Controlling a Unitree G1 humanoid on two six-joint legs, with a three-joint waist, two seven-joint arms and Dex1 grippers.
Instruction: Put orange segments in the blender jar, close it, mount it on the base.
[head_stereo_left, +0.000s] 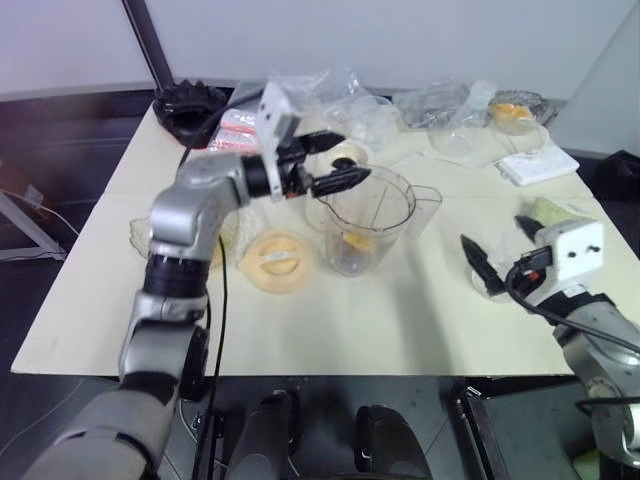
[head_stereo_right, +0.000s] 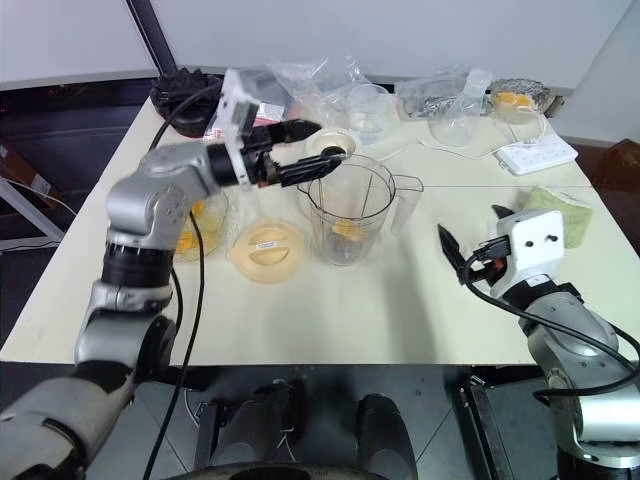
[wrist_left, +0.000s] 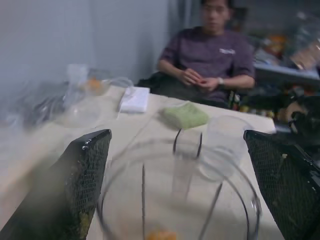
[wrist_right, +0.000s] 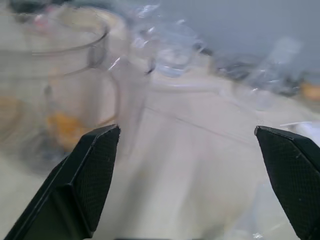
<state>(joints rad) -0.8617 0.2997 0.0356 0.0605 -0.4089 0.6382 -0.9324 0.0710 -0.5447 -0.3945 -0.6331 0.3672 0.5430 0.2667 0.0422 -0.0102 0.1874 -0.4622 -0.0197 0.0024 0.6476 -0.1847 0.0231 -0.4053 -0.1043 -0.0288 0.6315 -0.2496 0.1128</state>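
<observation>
Jar (head_stereo_right: 348, 222): clear pitcher, upright near the middle of the table (head_stereo_right: 400, 310), open-topped, handle turned toward the robot's right. Taken as the landmark for all that follows.

Segments (head_stereo_right: 346, 231): orange pieces lying at the bottom of the jar, seen through its wall.

Left gripper (head_stereo_right: 322, 147): held over the jar's rim on its left and far side, pointing across the mouth. Fingers spread wide apart, nothing between them; in the left wrist view the jar's rim lies between the two fingers (wrist_left: 80, 185).

Right gripper (head_stereo_right: 472, 238): high over the table, well to the right of the jar, fingers parted wide and empty. The right wrist view looks past them toward the jar.

Lid (head_stereo_right: 266, 249): pale orange disc, flat on the table just left of the jar.

Base (head_stereo_right: 331, 146): white block just behind the jar, partly hidden by the left gripper.

Sponge (head_stereo_right: 552, 200): green, far right of the jar.

Power strip (head_stereo_right: 543, 153): white, beyond the jar to the right.

Person (wrist_left: 210, 55): seated past the table's right end, hands together.
</observation>
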